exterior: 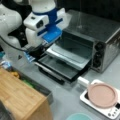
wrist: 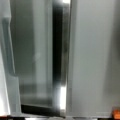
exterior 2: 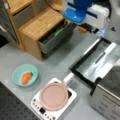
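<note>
A silver toaster oven (exterior: 100, 32) stands with its glass door (exterior: 58, 68) folded down flat, and a metal tray (exterior: 68, 55) is slid partway out over it. My gripper (exterior: 39, 50) hangs at the tray's left end, just above the door's outer corner, under the white and blue wrist (exterior 2: 83, 11). In a front view the same door (exterior 2: 100, 61) lies open below the wrist. The wrist view looks straight down on the door's glass (wrist: 32, 55) and a pale metal surface (wrist: 92, 55); the orange fingertips just show at the bottom edge.
A pink lidded pan (exterior 2: 53, 96) sits on a white cooktop (exterior 2: 37, 106) in front of the oven. A teal bowl (exterior 2: 16, 72) holds a carrot (exterior 2: 26, 77). A wooden cabinet (exterior 2: 37, 22) has an open drawer (exterior 2: 53, 37) with green items.
</note>
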